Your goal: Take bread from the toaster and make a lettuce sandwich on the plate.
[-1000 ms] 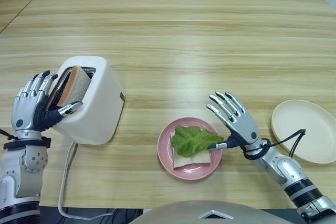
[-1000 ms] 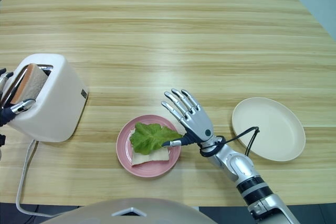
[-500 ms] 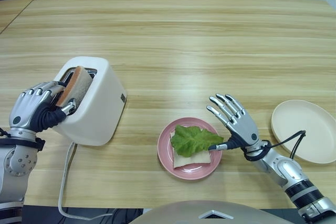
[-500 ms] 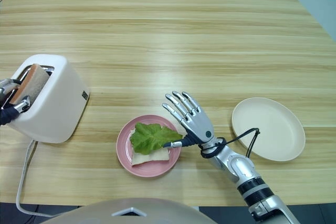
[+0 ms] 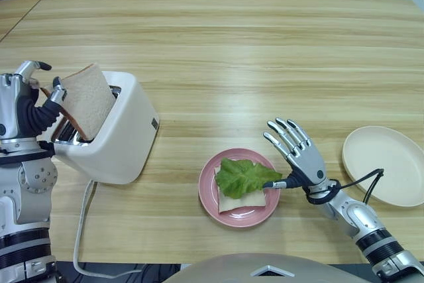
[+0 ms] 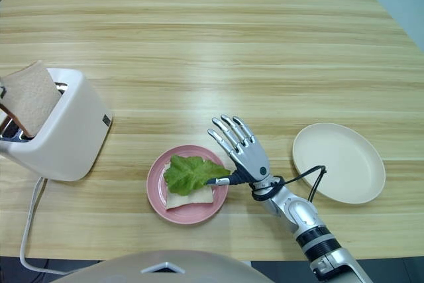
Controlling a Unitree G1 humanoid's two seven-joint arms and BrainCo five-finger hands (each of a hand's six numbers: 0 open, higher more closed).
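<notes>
My left hand [image 5: 26,101] grips a slice of bread [image 5: 88,99] that stands lifted above the slot of the white toaster [image 5: 112,137] at the table's left. A pink plate [image 5: 240,187] near the front holds another bread slice [image 5: 242,198] with a green lettuce leaf [image 5: 242,175] on top. My right hand [image 5: 298,158] rests just right of the plate with fingers spread, its thumb tip hovering above the leaf's edge and holding nothing.
A cream plate [image 5: 386,164] lies at the right edge of the table. The toaster's cord [image 5: 81,230] runs down off the front edge. The wooden table [image 5: 225,51] stretches bare behind; chair and desk legs stand in the room beyond.
My left hand closed on the slice in the toaster and raised it up out of the slot. The right hand sank slightly and stayed beside the plate.
</notes>
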